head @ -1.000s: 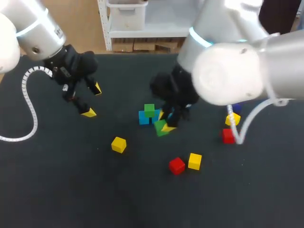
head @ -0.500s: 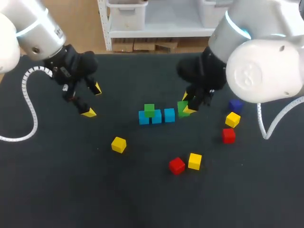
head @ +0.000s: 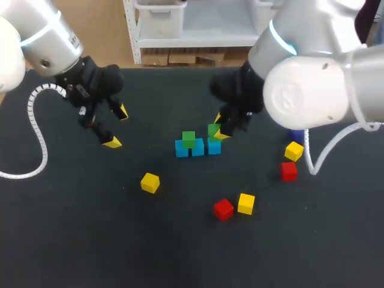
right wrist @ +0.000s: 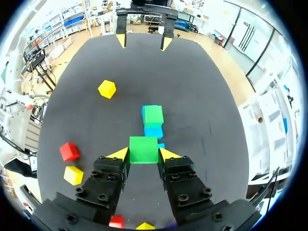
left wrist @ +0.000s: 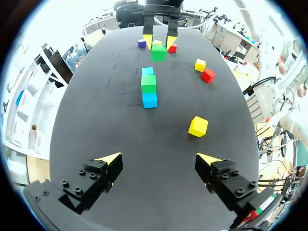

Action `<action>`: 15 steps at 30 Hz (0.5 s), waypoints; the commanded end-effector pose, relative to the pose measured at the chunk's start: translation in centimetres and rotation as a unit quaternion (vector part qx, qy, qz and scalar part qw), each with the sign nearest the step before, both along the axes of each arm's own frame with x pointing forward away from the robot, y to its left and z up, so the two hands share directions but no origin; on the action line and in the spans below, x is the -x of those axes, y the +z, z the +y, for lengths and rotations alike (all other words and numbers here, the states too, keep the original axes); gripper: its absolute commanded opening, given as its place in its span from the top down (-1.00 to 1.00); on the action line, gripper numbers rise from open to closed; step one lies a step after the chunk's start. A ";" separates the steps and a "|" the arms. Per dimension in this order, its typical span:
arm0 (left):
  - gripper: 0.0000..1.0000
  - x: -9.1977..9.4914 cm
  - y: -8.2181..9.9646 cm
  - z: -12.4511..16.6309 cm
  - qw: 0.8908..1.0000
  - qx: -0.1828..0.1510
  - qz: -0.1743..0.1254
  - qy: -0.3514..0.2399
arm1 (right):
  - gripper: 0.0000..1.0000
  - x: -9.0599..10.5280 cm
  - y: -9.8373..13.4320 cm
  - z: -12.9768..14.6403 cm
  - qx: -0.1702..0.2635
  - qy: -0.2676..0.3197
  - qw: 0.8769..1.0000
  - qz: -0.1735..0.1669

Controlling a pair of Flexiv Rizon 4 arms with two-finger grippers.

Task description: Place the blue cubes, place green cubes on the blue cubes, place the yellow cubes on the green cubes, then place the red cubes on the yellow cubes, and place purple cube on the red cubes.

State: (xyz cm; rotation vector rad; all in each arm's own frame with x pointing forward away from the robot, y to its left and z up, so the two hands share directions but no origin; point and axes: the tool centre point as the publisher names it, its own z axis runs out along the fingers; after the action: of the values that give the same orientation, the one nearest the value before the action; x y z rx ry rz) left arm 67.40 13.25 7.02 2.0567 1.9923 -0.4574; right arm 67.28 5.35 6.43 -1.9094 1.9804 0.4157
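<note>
over the end of the blue row (head: 197,149) nearest my right arm, the right gripper (head: 219,128) hangs with a green cube (head: 213,129) pinched between its yellow tips, jaws closed just to the cube's width. step in hand: green on blue, second green. the seated green cube (head: 189,139) is already on the row. the held cube is right above the end blue cube (head: 214,147); touching or not, cannot tell from the head view. next move, my guess: come down square, line up with the blue below and beside the seated green, then let go. a skewed drop could nudge the row.

left gripper (head: 117,127) hangs well apart on its own side, jaws wide, nothing in them. yellow cubes (head: 150,182), red cubes (head: 224,209) and purple cube (left wrist: 141,43) lie loose on the table (head: 90,240), none stacked yet.

views: right wrist view shows the grip plainly, a finger on each of two opposite faces, and a sliver of blue peeking from under the held cube; in the head view the arm crowds that. left wrist view shows the row end-on, the held cube in line beyond it, and the purple cube clear beside the right gripper, mostly hidden in the head view. all three views show both grippers at once.
</note>
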 end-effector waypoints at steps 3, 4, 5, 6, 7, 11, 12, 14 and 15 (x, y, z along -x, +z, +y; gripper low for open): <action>-1.00 0.0 0.0 0.1 1.000 0.001 -0.001 0.000 | 1.00 -1.1 -0.8 0.7 -0.001 0.005 1.000 0.006; -1.00 0.0 0.0 0.1 1.000 0.001 -0.001 0.000 | 1.00 -1.1 -0.9 0.8 -0.002 0.006 1.000 0.006; -1.00 0.0 0.0 0.1 1.000 0.001 -0.001 0.000 | 1.00 -1.1 -1.0 0.8 -0.003 0.006 1.000 0.006; -1.00 0.0 0.0 0.1 1.000 0.001 -0.001 0.000 | 1.00 -1.2 -1.2 0.9 -0.004 0.007 1.000 0.007; -1.00 0.0 0.0 0.1 1.000 0.001 -0.001 0.000 | 1.00 -1.2 -1.3 0.9 -0.004 0.007 1.000 0.007; -1.00 0.0 0.0 0.1 1.000 0.001 -0.001 0.000 | 1.00 -1.3 -1.7 0.9 -0.008 0.008 1.000 0.010; -1.00 0.0 0.0 0.1 1.000 0.001 -0.001 0.000 | 1.00 -1.3 -1.9 0.9 -0.008 0.008 1.000 0.010; -1.00 0.0 0.0 0.1 1.000 0.001 -0.001 0.000 | 1.00 -1.3 -2.2 1.0 -0.009 0.009 1.000 0.012; -1.00 0.0 0.0 0.1 1.000 0.001 -0.001 0.000 | 1.00 -1.3 -2.3 1.0 -0.009 0.009 1.000 0.013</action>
State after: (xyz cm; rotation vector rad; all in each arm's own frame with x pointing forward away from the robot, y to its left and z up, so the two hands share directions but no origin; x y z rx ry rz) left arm 67.40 13.25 7.02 2.0566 1.9923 -0.4574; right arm 68.35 6.29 4.46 -1.9201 1.9732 0.4531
